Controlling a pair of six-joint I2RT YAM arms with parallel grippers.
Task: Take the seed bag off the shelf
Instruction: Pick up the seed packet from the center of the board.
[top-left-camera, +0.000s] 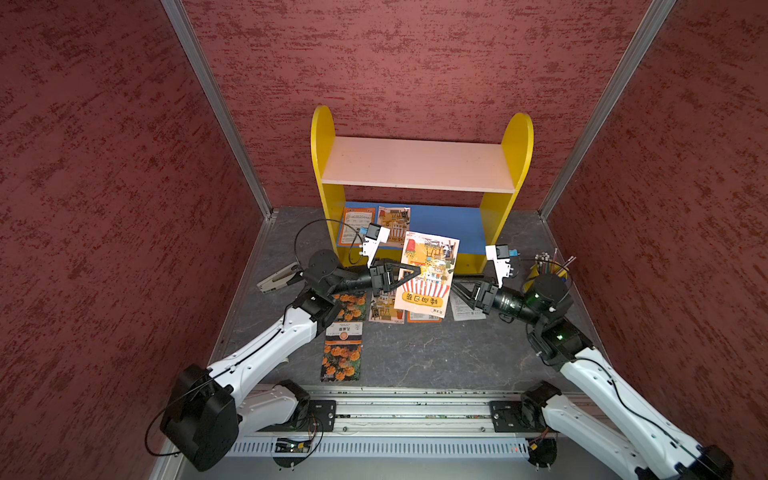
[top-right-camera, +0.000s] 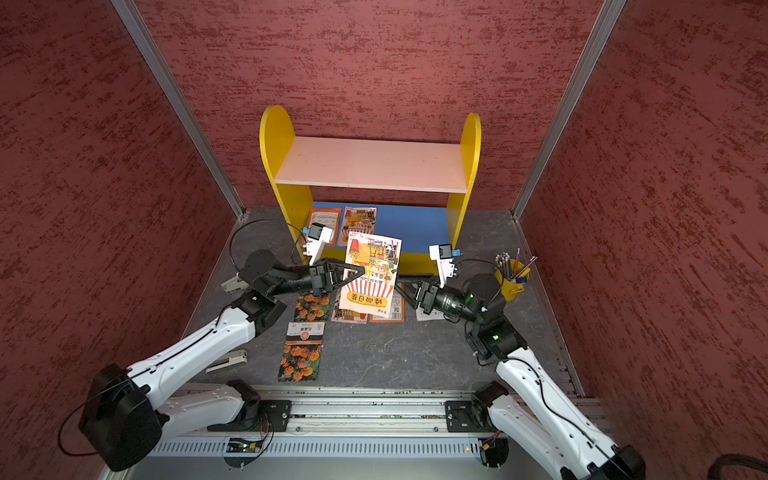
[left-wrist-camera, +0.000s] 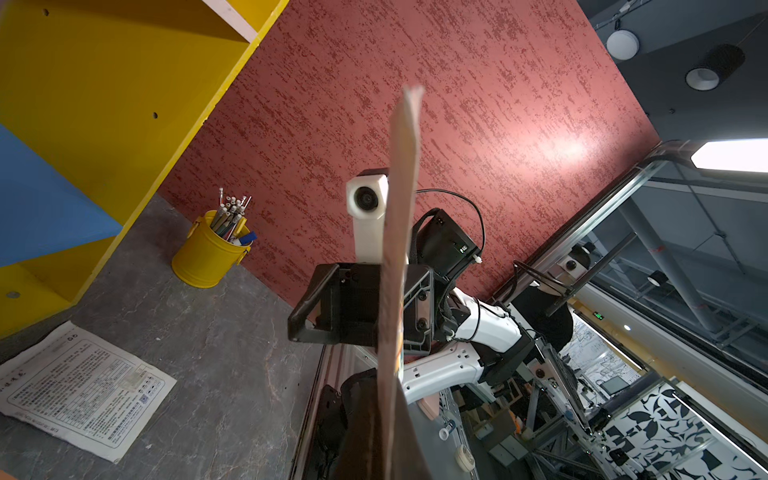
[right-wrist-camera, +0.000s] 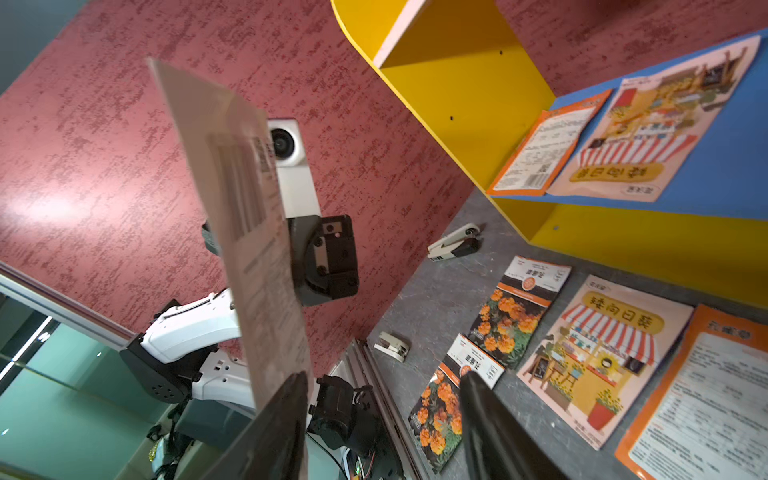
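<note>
Mounting rail (top-left-camera: 415, 411) and both arm bases sit closest to the lens in both top views; the work is beyond them. Left pincer (top-left-camera: 417, 272) is clamped on the seed bag (top-left-camera: 434, 257), pinching the side edge that faces it, about mid-height. In the left wrist view the bag runs edge-on straight out from between the closed jaws. Bag is off the shelf (top-left-camera: 322, 137): it hangs in the air, with the blue lower board (top-left-camera: 444, 224) just beyond the pincer and loose packets (top-left-camera: 386, 309) on the surface (top-left-camera: 415, 357) beneath it. Judgement: the mid-edge pinch was chosen so the thin packet does not fold. Right pincer (right-wrist-camera: 382, 382) is wide, jaws apart, gripping nothing. The bag's opposite edge lies against or just beside one finger (right-wrist-camera: 270, 436); cannot tell which. It is likely placed there to take over the bag, but this is not certain. Two further bags (top-left-camera: 392, 220) lie flat on the lower board, beyond the left pincer; the upper board is bare. Pencil cup (left-wrist-camera: 208, 253) stands behind the right pincer's wrist and stapler (top-left-camera: 276, 282) behind the left's, both well apart from the bag. Probable next move: pass the bag to the right pincer. Risk: it lands on the packets below.
</note>
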